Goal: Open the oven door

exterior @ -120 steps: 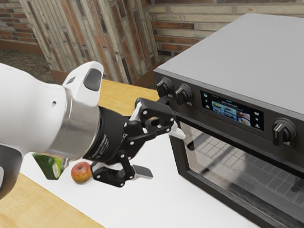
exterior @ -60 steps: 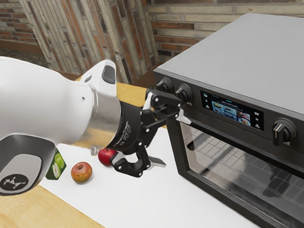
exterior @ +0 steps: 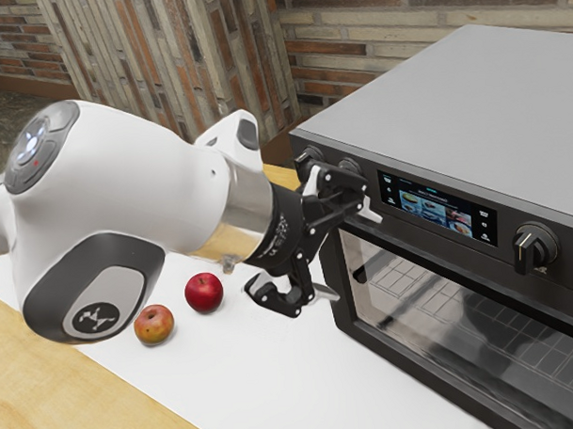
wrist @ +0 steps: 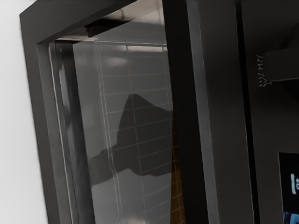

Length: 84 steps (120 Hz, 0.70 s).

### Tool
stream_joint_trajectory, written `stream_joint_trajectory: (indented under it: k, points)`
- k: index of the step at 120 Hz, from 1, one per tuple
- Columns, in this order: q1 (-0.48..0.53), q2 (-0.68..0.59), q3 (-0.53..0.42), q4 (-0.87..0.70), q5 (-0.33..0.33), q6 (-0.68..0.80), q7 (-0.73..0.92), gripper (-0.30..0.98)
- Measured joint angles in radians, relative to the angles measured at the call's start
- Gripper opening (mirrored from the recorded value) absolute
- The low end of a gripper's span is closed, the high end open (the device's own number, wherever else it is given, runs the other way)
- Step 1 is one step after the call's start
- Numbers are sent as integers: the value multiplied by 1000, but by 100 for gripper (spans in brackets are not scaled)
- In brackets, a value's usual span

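One arm [exterior: 139, 182] reaches from the exterior view's left toward the oven [exterior: 471, 104], and its black gripper [exterior: 352, 253] hangs at the near end of the appliance's front. The jaws are released and spread well apart, with nothing between them. The upper one reaches in front of the control panel [exterior: 410, 243], partly covering the first two knobs; whether it touches anything there I cannot tell. The lower one hangs over the worktop, near the side edge of the oven door [exterior: 405, 361].

That door sits closed below the panel, its dark frame around a glass window [exterior: 441, 317]. Wire racks show through the pane in both views, and the wrist view also has a dark, angular shape across the glass. Farther along the panel are a lit display [exterior: 432, 209] and, beyond it, another black knob [exterior: 534, 248].

Two apples rest near each other on the white surface [exterior: 274, 384] of the wooden worktop [exterior: 86, 396]: a deep red apple [exterior: 204, 293] and a mottled red-and-yellow apple [exterior: 154, 325]. A brick wall [exterior: 403, 36] stands behind the oven.
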Motion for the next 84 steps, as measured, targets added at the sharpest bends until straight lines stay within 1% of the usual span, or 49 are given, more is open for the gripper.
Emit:
stream_joint_trajectory:
  k: [20,38,64,84]
  points:
    - [0,30,6,13,-3,7,12,68]
    - [24,44,7,17,-17,10,23,68]
    - [54,84,7,19,-100,12,51,68]
    - [62,92,7,10,-144,15,66,68]
